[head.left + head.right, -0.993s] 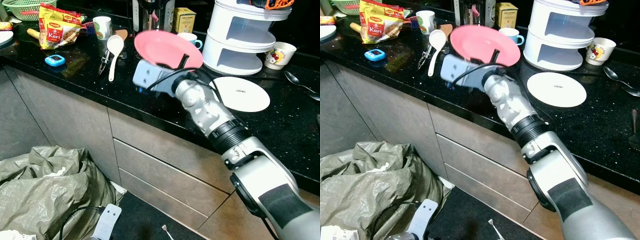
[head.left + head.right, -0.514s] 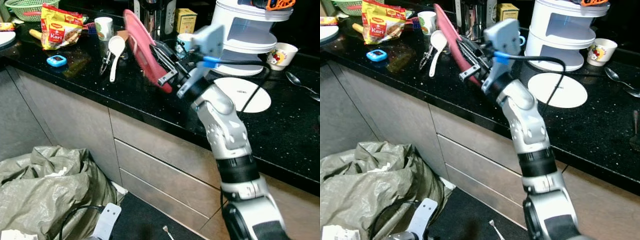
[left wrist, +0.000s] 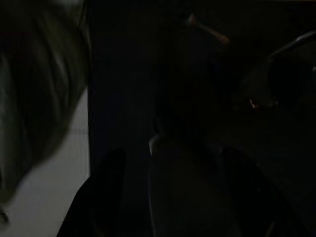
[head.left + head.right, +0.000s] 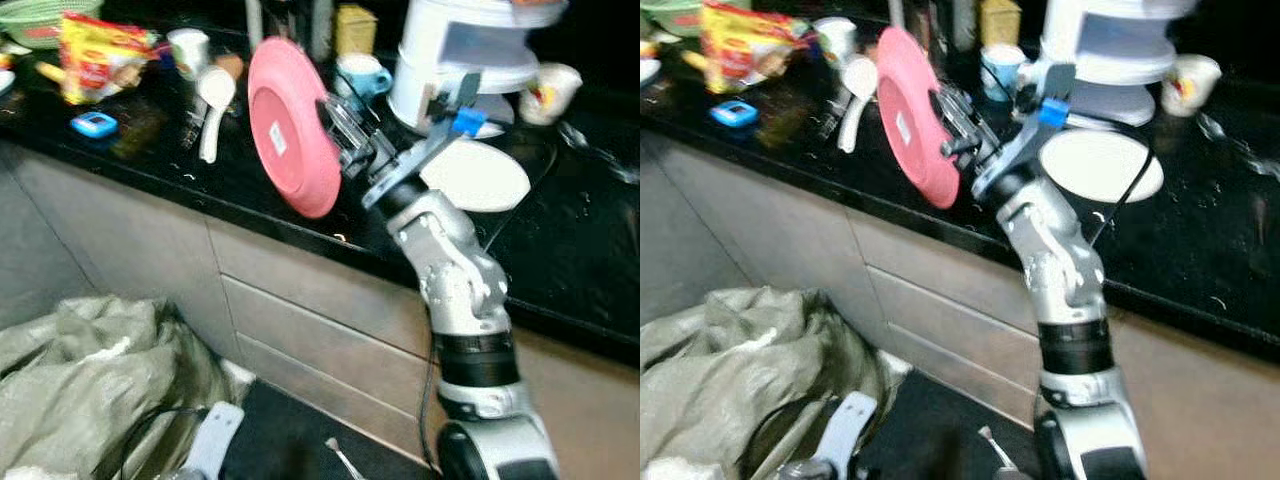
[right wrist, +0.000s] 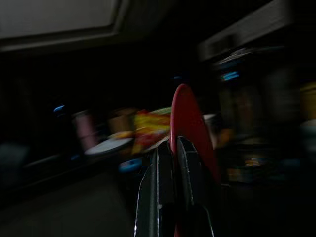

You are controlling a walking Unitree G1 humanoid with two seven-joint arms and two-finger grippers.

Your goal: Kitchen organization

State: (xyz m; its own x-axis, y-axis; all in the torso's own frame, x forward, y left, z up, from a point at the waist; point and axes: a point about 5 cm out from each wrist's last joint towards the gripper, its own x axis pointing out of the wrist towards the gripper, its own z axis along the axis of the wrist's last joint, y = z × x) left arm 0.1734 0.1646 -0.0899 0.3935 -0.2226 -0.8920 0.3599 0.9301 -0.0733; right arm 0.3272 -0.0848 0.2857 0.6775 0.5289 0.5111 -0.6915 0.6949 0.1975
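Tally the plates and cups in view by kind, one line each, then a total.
Pink plate, held on edge by the right tool at the counter's front: 1
White plates, flat on the black counter: 2
Cups: 3, white, blue and patterned
Total: 6

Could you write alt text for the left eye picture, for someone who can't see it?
The robot's right claw holds a round pink plastic plate on edge, tilted, above the front edge of a black speckled stone counter. Behind it on the counter lie a flat white plate, a white spoon and a blue cup.
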